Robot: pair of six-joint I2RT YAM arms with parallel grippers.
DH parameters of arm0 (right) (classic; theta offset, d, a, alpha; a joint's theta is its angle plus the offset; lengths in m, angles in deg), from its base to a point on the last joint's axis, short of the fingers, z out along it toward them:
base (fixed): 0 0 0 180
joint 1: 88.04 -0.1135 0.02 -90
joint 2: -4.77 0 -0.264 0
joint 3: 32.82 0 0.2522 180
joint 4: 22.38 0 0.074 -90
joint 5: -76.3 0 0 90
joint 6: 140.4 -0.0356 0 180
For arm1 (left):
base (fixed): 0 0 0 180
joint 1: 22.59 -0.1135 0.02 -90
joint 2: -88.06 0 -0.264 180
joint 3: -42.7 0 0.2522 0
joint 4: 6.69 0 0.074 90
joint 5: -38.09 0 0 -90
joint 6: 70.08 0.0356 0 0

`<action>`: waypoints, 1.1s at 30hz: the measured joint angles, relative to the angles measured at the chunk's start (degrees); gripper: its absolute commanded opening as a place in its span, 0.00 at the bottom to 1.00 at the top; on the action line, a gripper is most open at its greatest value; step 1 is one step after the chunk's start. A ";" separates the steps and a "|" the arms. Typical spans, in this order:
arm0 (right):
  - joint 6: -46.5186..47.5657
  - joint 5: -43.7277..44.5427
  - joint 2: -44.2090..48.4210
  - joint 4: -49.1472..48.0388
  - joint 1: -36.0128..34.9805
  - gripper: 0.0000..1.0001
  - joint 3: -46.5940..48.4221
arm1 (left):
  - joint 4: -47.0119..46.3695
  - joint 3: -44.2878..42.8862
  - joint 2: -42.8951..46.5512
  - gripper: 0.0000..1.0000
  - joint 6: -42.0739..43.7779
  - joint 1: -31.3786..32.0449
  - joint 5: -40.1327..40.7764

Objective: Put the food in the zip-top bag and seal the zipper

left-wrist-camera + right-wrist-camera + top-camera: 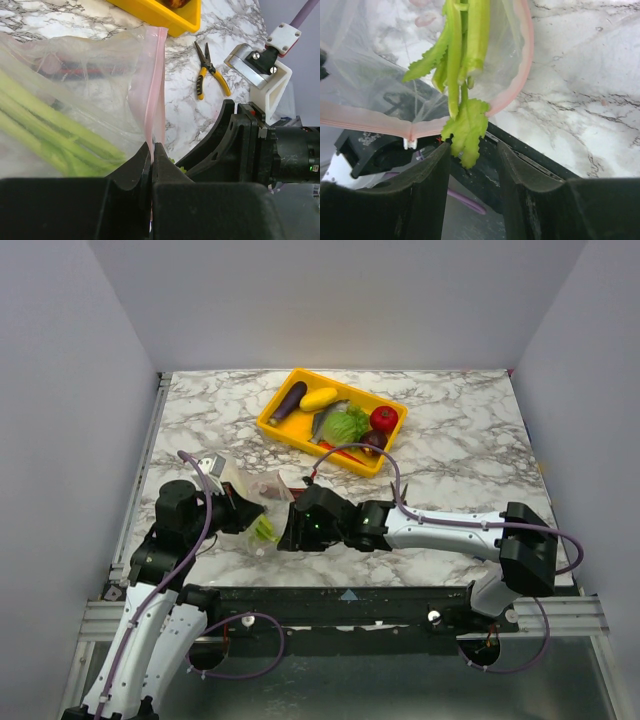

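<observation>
Near-left of the yellow tray (300,443), the soft, slippery zip-top bag (75,75) hangs; we judge its stiffer zipper (152,90) the best hold, where our left gripper (152,150) is clenched. The floppy celery (460,50) pokes from its mouth; right gripper (472,165) released.

Celery (454,50) partly in bag (75,65), tray (290,437) behind

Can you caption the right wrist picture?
Celery pokes from the zip-top bag into the open right end effector.
</observation>
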 measured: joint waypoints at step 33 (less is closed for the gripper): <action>5.46 4.31 -1.25 -2.23 0.00 0.00 3.67 | 0.37 0.00 0.94 0.00 -0.11 0.00 -0.33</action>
